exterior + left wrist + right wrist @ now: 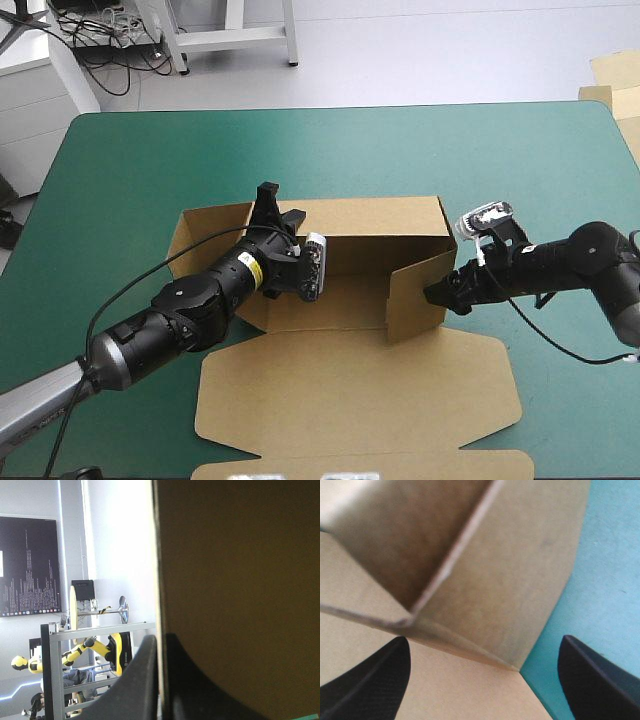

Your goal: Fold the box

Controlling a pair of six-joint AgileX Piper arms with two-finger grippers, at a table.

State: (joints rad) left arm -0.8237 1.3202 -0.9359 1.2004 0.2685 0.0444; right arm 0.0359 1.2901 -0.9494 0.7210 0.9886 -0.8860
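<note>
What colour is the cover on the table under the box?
Plain teal-green. The cover shows best in the high view, around the box.

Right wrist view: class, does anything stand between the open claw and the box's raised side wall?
Nothing visible does. The right claw is open, and a raised wall of the box stands straight ahead of its spread fingers. The teal-green cover and a cardboard flap of the box lie beside it.

Left hand tight on box wall
</note>
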